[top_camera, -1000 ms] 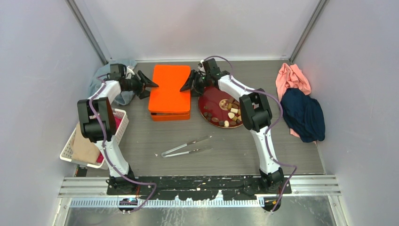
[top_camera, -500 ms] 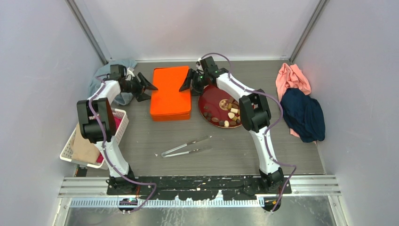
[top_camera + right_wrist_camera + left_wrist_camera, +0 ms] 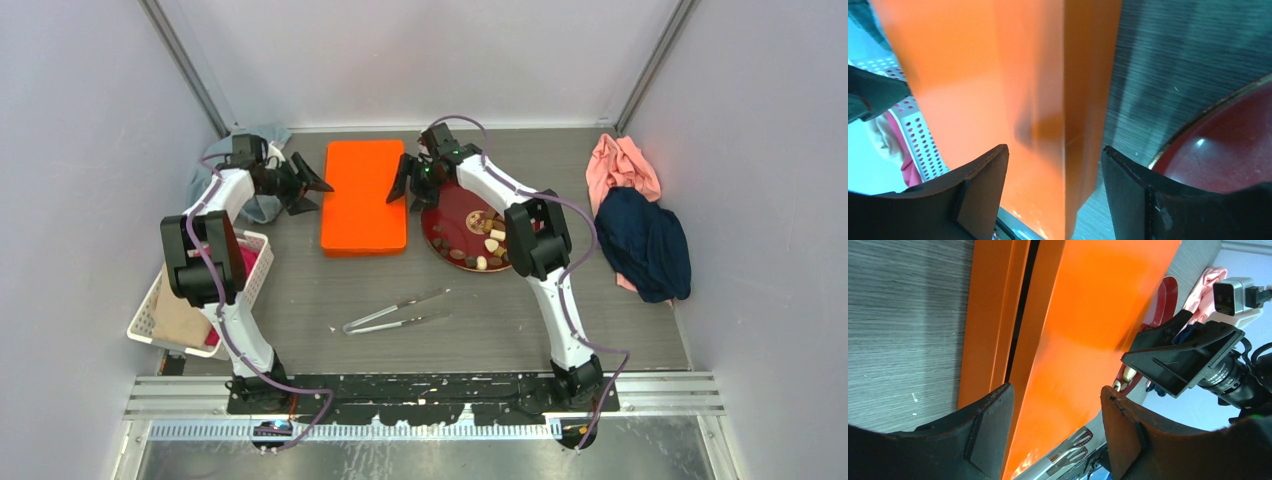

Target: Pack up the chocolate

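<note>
Your left fingers (image 3: 988, 435) and right fingers (image 3: 983, 190) stand spread and released, flanking the orange box (image 3: 364, 195). The chocolate (image 3: 490, 245) sits on the red plate (image 3: 450, 208) just beside it. An uneven squeeze could skew the lid (image 3: 1088, 315) or shove the box into the plate.
</note>
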You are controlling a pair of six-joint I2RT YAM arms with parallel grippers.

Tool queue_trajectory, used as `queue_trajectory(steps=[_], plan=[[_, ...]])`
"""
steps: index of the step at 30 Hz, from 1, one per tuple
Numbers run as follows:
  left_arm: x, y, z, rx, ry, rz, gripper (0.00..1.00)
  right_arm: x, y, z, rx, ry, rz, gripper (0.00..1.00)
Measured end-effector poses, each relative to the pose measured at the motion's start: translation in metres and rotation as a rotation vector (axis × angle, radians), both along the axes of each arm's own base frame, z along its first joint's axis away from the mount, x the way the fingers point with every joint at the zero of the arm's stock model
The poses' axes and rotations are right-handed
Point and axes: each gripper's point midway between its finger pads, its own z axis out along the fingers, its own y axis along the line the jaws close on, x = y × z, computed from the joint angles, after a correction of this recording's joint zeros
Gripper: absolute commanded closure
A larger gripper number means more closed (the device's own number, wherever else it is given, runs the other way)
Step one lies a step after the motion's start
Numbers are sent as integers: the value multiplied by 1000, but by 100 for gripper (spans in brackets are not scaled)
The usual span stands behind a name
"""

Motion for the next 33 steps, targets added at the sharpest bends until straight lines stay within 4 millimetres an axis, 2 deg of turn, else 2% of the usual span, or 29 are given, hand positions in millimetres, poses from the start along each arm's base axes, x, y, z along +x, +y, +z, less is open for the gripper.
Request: queue_trajectory(steps=[5, 10, 12, 14, 18, 21, 25, 28, 30, 33], plan=[[-1, 2, -2, 16, -1, -6, 35, -4, -9, -12, -55, 21, -2, 26], [-1, 2, -3, 22, -2, -9, 35, -5, -11, -11, -71, 19, 2, 25], [-2, 2, -3, 24, -2, -9, 35, -4, -11, -10, -71, 13, 5, 20], [-2, 3, -3, 26, 0, -9, 35, -5, -11, -9, -75, 9, 8, 10], [-2, 4, -5, 35, 1, -10, 35, -7, -16, 2, -85, -12, 5, 4], [-4, 5, -6, 47, 2, -14, 35, -15, -21, 24, -81, -43, -2, 4], [-5, 6, -8, 52, 12, -12, 35, -36, -32, 57, -84, -96, -6, 3], [-5, 6, -7, 53, 12, -12, 35, -57, -37, 73, -115, -151, 13, 3], [-4, 6, -6, 55, 10, -11, 35, -76, -35, 76, -146, -182, 40, 2], [-2, 7, -3, 59, 3, -8, 35, -105, -30, 67, -211, -211, 96, 2]])
